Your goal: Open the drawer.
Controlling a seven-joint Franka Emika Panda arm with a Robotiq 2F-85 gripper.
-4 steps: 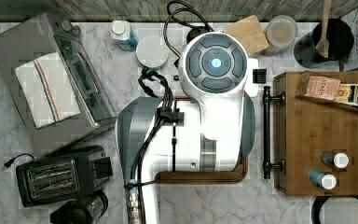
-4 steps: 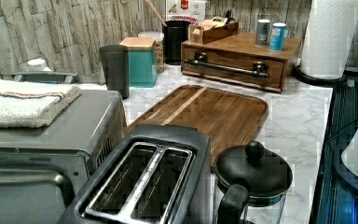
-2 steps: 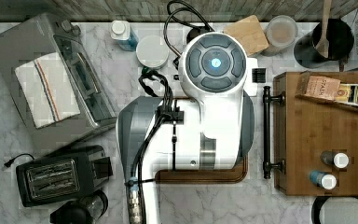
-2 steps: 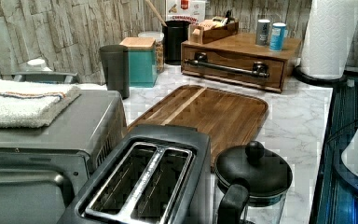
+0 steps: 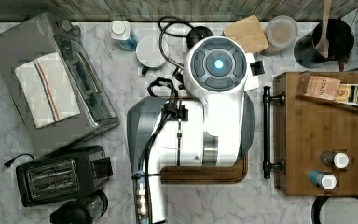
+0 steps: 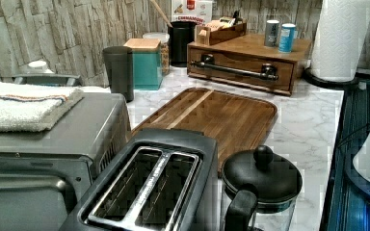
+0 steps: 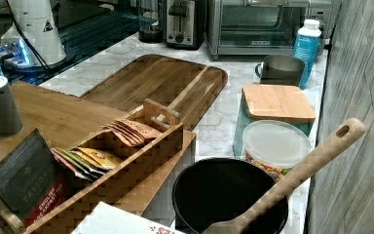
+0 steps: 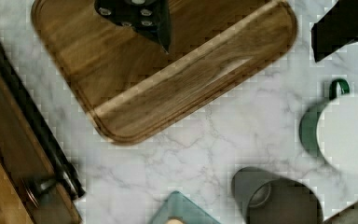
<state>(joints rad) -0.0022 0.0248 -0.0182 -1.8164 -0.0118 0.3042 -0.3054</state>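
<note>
The drawer [image 6: 241,81] is a shallow light-brown bamboo front set in a low box at the left view's far end, and it sits flush with the box. A long black bar handle [image 6: 236,70] runs across it. In the top view the handle [image 5: 266,133] lies just right of my white arm [image 5: 219,65], which hangs over the cutting board. The wrist view shows the handle [image 8: 32,126] off to one side, with the gripper [image 8: 242,23] open above the board and apart from the handle. Two dark fingers [image 8: 140,16] and nothing between the two.
A dark wooden cutting board [image 6: 212,115] lies in front of the drawer. On the box top stand two cans [image 5: 328,170] and a tea organiser [image 7: 102,161]. Around are a teal canister [image 6: 144,65], a green mug [image 8: 340,130], a toaster [image 5: 56,175], a toaster oven [image 5: 51,84] and a paper towel roll [image 6: 342,38].
</note>
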